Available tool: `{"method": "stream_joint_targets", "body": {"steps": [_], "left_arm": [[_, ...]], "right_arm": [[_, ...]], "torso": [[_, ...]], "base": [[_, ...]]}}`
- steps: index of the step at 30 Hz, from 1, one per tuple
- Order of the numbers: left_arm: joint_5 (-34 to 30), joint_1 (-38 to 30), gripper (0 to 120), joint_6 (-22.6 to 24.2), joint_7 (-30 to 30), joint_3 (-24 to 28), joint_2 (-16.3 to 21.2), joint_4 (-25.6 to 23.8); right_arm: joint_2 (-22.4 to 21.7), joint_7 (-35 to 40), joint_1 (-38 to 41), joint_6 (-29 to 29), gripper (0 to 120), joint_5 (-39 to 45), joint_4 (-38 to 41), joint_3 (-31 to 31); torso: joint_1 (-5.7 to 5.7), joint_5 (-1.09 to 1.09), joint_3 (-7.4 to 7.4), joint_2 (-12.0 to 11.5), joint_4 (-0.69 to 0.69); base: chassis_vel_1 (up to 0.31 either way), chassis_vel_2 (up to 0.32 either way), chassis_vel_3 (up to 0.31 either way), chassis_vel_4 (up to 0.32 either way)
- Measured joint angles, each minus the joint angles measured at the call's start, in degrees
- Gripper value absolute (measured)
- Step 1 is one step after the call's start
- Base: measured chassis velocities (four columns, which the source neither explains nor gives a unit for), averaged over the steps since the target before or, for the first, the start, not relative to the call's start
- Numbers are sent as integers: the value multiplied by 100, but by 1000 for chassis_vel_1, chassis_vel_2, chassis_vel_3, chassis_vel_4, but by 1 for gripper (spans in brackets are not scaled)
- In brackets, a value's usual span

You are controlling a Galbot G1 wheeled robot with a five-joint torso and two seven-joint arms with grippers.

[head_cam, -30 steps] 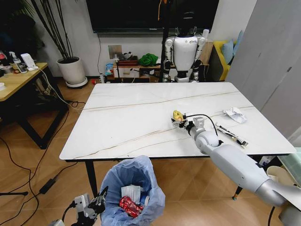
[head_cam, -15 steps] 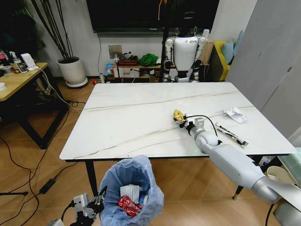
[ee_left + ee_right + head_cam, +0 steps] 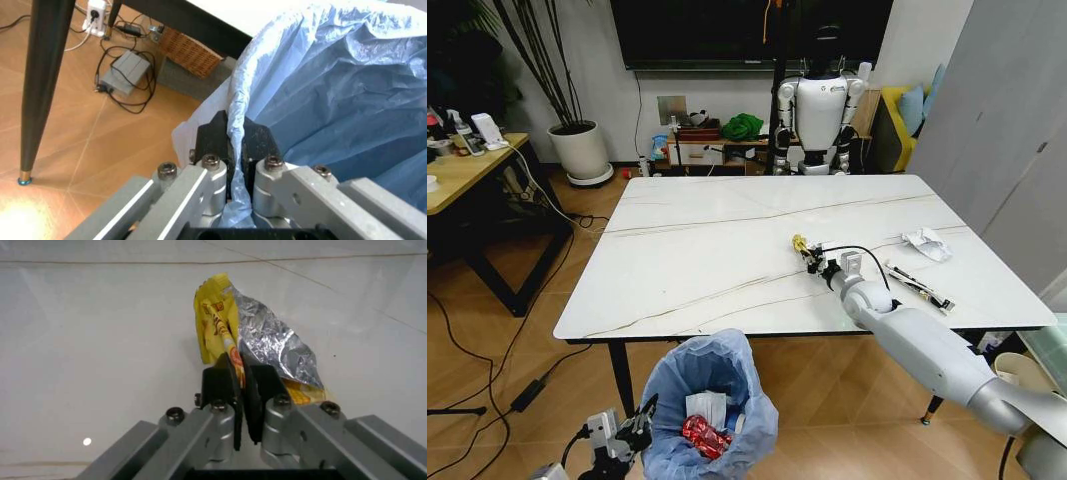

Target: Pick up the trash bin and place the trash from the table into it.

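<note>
White marble-look table (image 3: 707, 250) fills the middle of the room, with a parked humanoid robot (image 3: 819, 110) behind it, a potted plant (image 3: 579, 148) to the far left and a wooden desk (image 3: 467, 170) at the left edge. On the table's right half the right gripper (image 3: 809, 254) has its jaws pinched shut on the wrapper (image 3: 257, 342), a crumpled yellow piece with a silver inner side, gripped along one thin edge just over the tabletop. Below the near edge of the table the left gripper (image 3: 235, 145) is clamped on a fold of the blue bag at the bin (image 3: 710, 405) rim, holding the bin low by the floor; a red can (image 3: 704, 436) and white paper (image 3: 705, 407) already lie inside. More trash waits on the table: a white scrap (image 3: 926, 243) near the right edge and a thin dark strip (image 3: 919, 284) beside the arm. The risks look plain to me. That wrapper is held by a narrow pinch on slick foil, so it could slip free during the carry and land on the table or floor. The bin hangs by thin plastic only, so the bag may stretch, tear or pull off the rim, tipping the contents out. The bin mouth also sits under the table edge, well apart from the wrapper, so a drop released too soon would miss.
</note>
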Motion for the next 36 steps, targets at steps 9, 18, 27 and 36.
{"method": "stream_joint_targets", "body": {"steps": [9,18,27,36], "left_arm": [[3,-20,0,-34,-37,270,180,48],[7,-243,0,-51,-167,646,318,201],[1,-380,0,-38,-180,696,241,202],[-14,-370,0,-23,-159,618,258,157]], "right_arm": [[-777,-184,-465,91,0,346,1440,253],[-2507,-1638,-1477,989,0,467,3494,942],[-2905,-2385,-1210,1304,0,255,4723,394],[-2990,-2686,-1088,1379,0,-169,5276,-186]], "torso": [[0,1,0,0,0],[-1,-1,-1,0,-5],[0,-1,-1,0,1],[-1,0,0,0,0]], "base": [[0,0,0,0],[0,0,0,0],[0,0,0,0],[0,0,0,0]]}}
